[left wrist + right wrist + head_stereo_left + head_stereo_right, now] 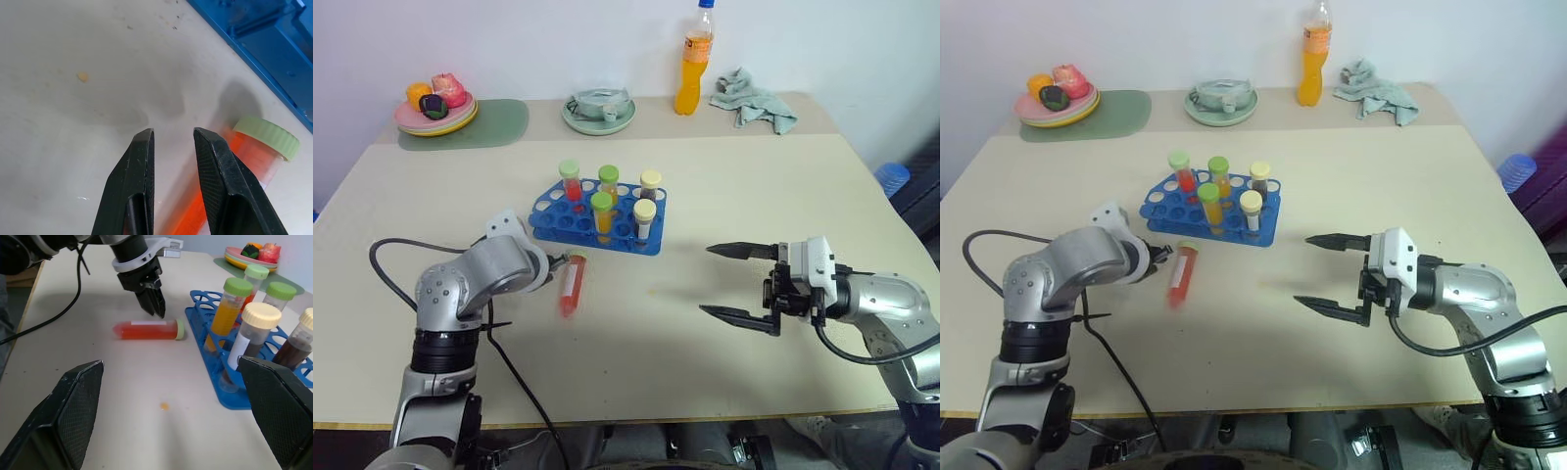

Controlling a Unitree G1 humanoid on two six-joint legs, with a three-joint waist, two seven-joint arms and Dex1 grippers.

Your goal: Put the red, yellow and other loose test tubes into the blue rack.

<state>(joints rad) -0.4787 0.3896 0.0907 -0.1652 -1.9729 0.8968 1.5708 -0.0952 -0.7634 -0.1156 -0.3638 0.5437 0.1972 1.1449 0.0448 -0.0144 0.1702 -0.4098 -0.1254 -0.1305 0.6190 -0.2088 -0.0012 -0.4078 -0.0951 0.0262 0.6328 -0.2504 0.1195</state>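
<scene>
Five capped clear plastic test tubes stand in the bright blue plastic rack (597, 217). One red-filled green-capped tube (571, 284) lies loose on the table just before it, still to be racked. The left gripper (156, 308) is closed empty beside that tube; the right gripper (736, 282) hangs wide open.

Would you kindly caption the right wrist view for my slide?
Left gripper shut beside a red tube lying on the table, missing it, near the blue rack.

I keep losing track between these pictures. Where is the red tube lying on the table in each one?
Left eye view: red tube, just in front of the blue rack.
Right eye view: same spot, left of centre.
Left wrist view: lower right, beside the black fingers.
Right wrist view: upper middle.
Shared landmark: the blue rack.
</scene>
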